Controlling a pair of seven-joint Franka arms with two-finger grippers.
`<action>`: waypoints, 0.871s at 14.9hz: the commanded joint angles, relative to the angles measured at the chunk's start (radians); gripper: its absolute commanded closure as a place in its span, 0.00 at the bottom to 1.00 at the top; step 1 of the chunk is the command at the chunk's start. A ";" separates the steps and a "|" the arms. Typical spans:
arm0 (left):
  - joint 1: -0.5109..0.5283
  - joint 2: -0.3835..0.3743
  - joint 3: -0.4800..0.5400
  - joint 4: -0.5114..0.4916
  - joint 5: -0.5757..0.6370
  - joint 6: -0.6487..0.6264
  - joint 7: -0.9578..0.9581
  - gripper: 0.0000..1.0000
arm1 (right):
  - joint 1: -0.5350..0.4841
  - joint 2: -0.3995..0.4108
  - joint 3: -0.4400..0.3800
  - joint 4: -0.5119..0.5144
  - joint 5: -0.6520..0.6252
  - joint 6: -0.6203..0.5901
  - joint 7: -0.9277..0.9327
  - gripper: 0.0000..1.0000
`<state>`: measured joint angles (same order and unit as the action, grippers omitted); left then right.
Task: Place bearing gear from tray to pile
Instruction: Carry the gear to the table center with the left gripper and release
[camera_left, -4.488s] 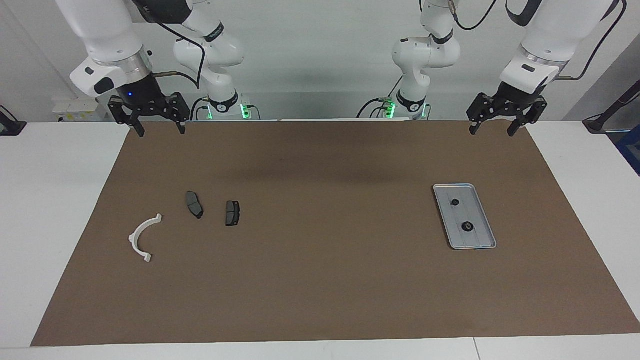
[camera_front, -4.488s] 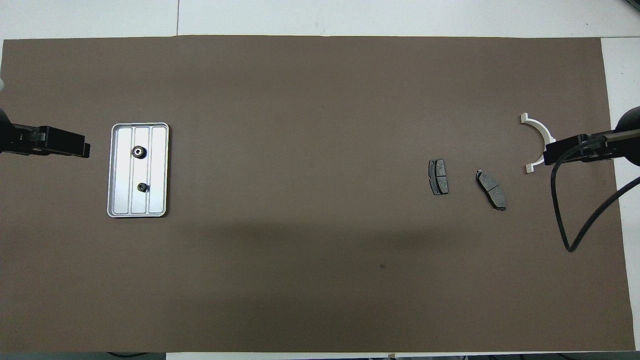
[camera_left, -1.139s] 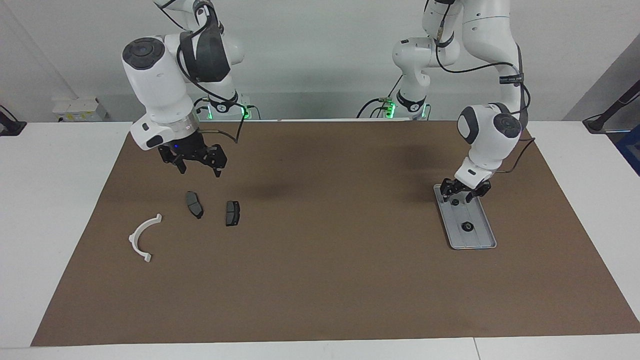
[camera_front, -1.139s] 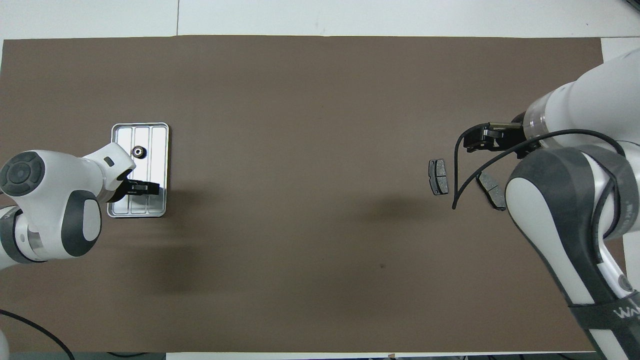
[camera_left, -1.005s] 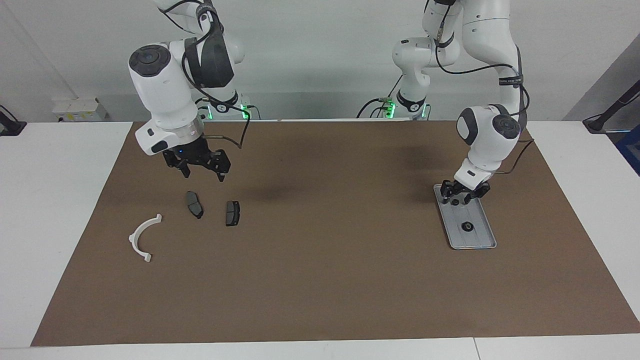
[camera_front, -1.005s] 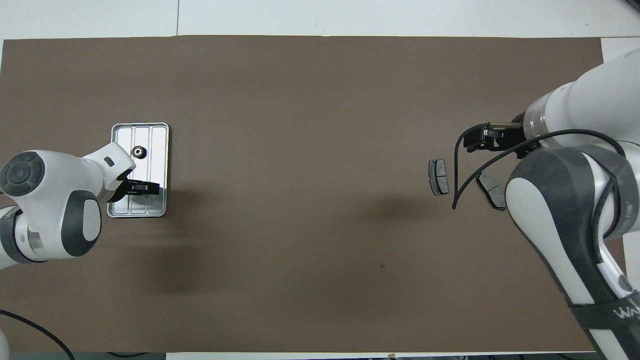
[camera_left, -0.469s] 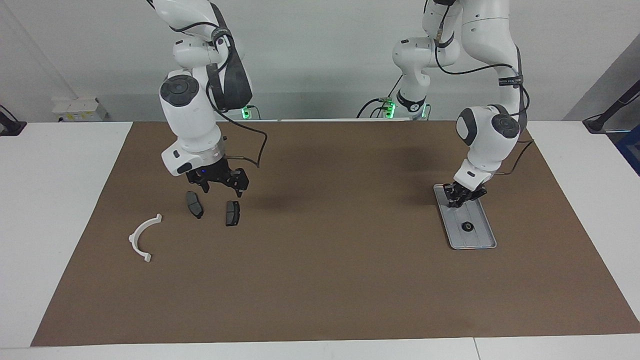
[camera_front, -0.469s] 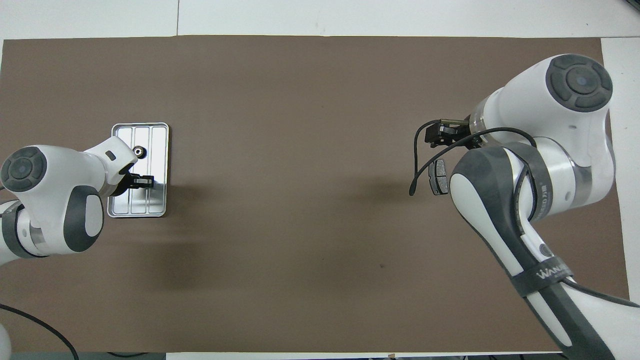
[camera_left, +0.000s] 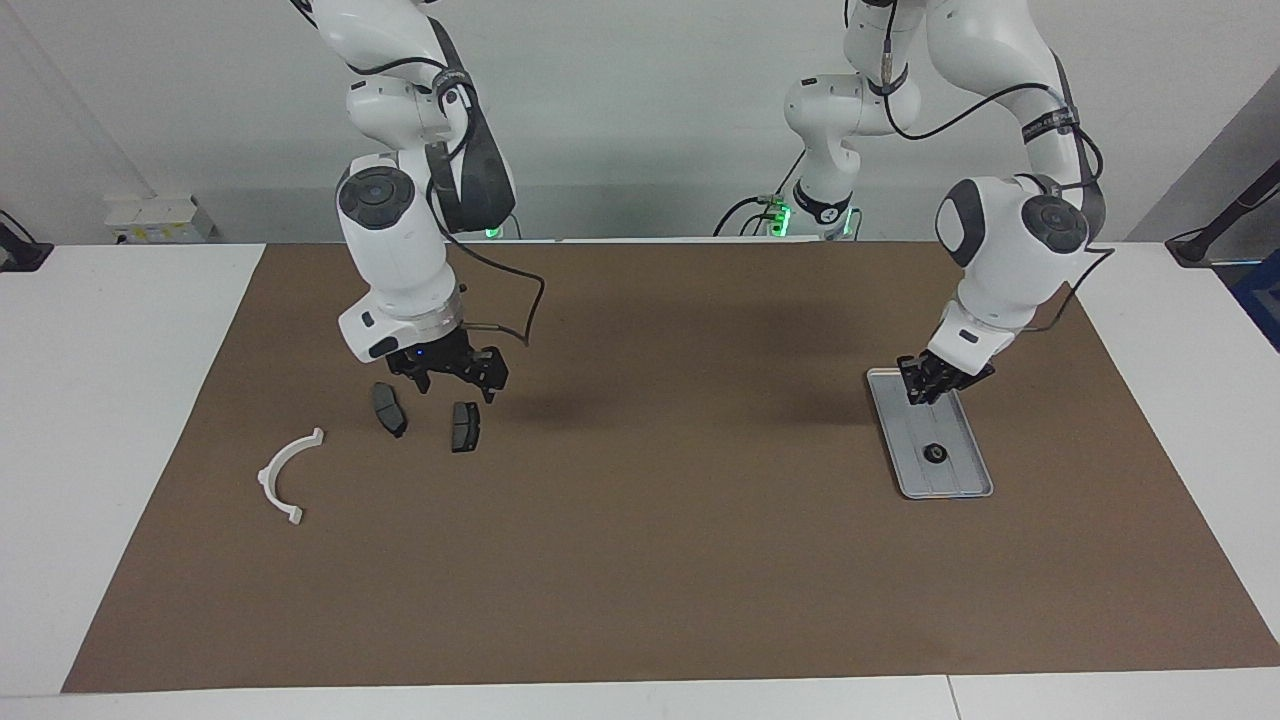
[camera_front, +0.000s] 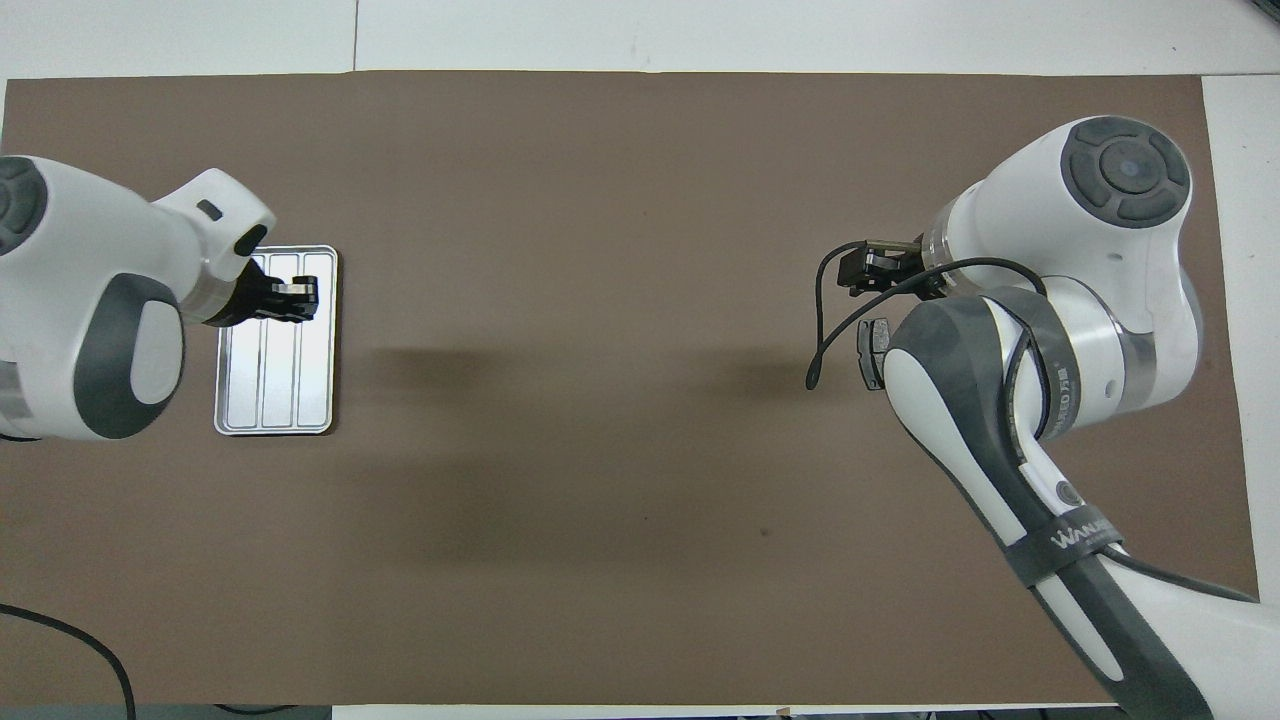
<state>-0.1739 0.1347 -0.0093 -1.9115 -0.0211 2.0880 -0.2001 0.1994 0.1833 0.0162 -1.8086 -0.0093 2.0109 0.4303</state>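
The left gripper (camera_left: 935, 385), pinched on a small bearing gear over the tray (camera_left: 962, 482), could drop so tiny a part; the right gripper (camera_left: 447, 378) hangs open above the pile (camera_left: 463, 426)

The tray (camera_left: 955, 478) is shiny silver-grey with long ridges running down it. One small black gear (camera_left: 935, 453) sits in it. The mat (camera_left: 650, 560) is plain brown, and the surface (camera_left: 110, 420) around it is white. The two brake pads (camera_left: 389, 409) are dark grey. The curved bracket (camera_left: 283, 476) is white. Both robot arms (camera_left: 395, 250) are white with dark grey caps and black cables. The left gripper (camera_left: 932, 385) and the right gripper (camera_left: 452, 372) are black.
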 joint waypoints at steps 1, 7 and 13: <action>-0.180 0.014 0.014 0.008 0.015 0.013 -0.284 1.00 | -0.011 -0.013 0.002 -0.021 0.012 0.023 -0.001 0.00; -0.413 0.080 0.014 -0.049 0.080 0.159 -0.628 1.00 | -0.018 -0.011 0.002 -0.021 0.002 0.025 -0.001 0.00; -0.470 0.183 0.015 -0.050 0.131 0.250 -0.751 1.00 | -0.018 -0.011 0.002 -0.021 0.000 0.025 -0.001 0.00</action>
<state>-0.6111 0.3023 -0.0148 -1.9589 0.0677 2.3114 -0.8960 0.1898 0.1833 0.0141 -1.8086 -0.0093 2.0110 0.4303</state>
